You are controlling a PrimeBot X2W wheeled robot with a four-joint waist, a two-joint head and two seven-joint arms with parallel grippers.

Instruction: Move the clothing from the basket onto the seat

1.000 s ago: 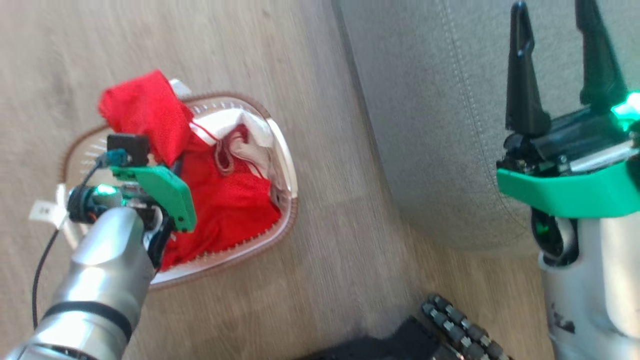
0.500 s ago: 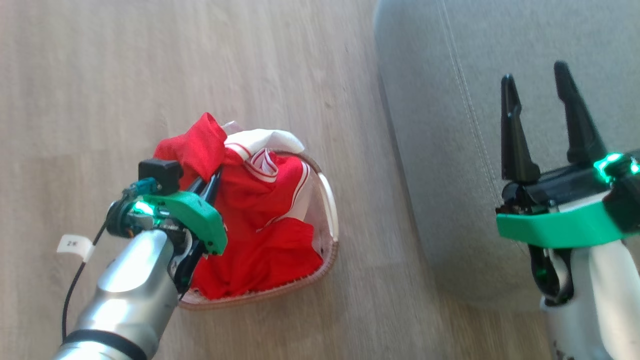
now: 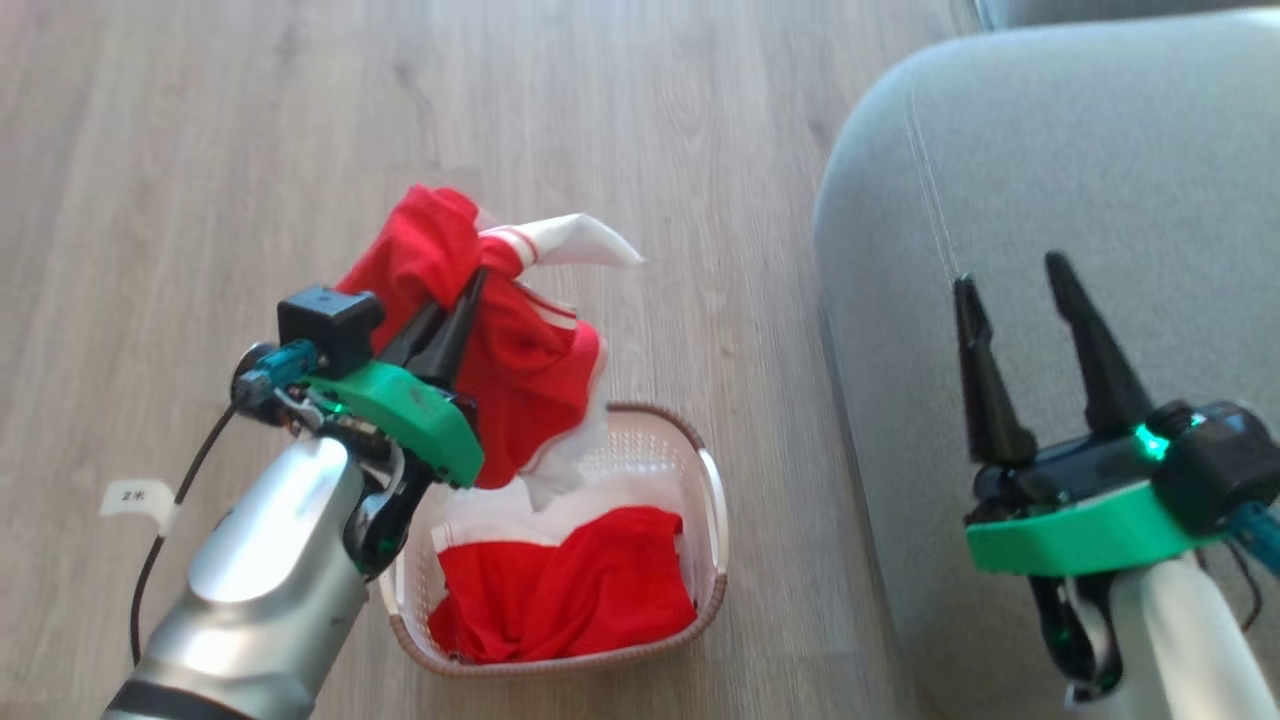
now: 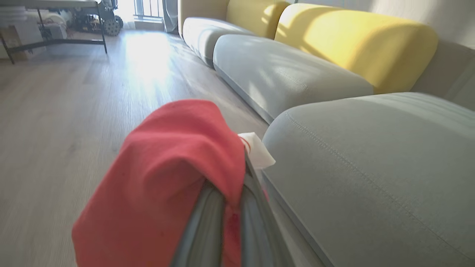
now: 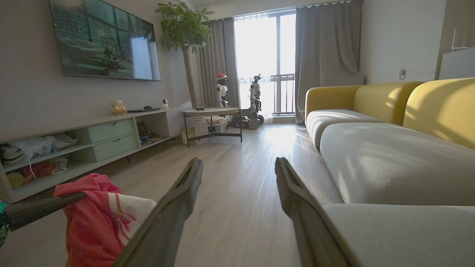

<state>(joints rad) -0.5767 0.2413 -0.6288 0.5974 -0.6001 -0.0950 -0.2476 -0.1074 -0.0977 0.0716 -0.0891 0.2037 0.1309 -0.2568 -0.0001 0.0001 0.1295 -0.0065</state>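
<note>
My left gripper (image 3: 470,285) is shut on a red garment with white trim (image 3: 520,350), held in the air above the basket's far left rim. The same garment (image 4: 167,174) drapes over the shut fingers in the left wrist view and hangs at lower left (image 5: 92,218) in the right wrist view. A second red garment (image 3: 565,590) lies in the cream basket (image 3: 712,520) on the floor. The grey-green seat (image 3: 1080,180) lies to the right of the basket. My right gripper (image 3: 1015,275) hovers open and empty over the seat's front edge.
Wood floor (image 3: 250,130) surrounds the basket. Further seat cushions and yellow backrests (image 5: 441,107) run along the right. A TV shelf unit (image 5: 92,141), a small table (image 5: 211,115), a potted tree and other robots by the window stand farther off.
The left gripper has lifted one red garment up out of the basket; the other garment stayed inside. The head camera shifted, so basket and seat sit differently in the picture. The right gripper stayed open.
</note>
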